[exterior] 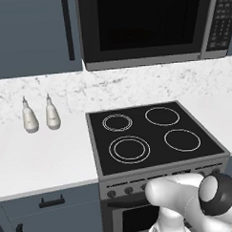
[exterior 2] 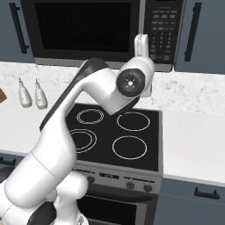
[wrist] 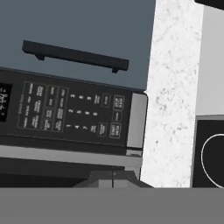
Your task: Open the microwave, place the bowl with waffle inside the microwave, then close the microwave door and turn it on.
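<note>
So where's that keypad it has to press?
The keypad runs down the right side of the microwave, above the stovetop and left of a blue-grey cabinet door; the gripper sits shut at its lower left corner.

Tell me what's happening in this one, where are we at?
The white arm has its shut pincer raised in front of the microwave's keypad strip, holding nothing. The microwave door is closed. From this it looks like the turn-on step, though whether a button is being pressed can't be told. The stovetop below is bare, and two bottles stand on the counter to its left.
</note>
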You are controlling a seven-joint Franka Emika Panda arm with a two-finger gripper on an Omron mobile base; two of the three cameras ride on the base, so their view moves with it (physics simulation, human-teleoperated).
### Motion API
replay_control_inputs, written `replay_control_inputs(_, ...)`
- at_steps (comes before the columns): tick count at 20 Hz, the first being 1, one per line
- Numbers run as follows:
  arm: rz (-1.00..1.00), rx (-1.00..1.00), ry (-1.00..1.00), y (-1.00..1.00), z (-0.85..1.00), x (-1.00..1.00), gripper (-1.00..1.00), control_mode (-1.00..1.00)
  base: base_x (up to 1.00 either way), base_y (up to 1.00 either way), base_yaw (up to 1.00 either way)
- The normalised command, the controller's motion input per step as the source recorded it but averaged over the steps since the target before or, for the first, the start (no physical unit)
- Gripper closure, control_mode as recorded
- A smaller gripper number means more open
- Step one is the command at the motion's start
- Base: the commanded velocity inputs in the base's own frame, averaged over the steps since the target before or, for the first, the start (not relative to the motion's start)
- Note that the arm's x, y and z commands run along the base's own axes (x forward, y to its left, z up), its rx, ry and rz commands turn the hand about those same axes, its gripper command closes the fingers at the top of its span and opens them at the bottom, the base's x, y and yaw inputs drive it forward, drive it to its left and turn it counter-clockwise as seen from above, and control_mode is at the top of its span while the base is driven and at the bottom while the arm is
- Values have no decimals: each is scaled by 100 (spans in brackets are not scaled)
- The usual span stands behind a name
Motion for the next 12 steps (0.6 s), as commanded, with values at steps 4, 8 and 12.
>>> replay_control_inputs(4,8,0,0,1,0,27,100,-100,0,0,0)
replay_control_inputs(8,1,0,0,0,-9,44,100,-100,0,0,0)
replay_control_inputs(12,0,0,0,0,-18,43,100,-100,0,0,0)
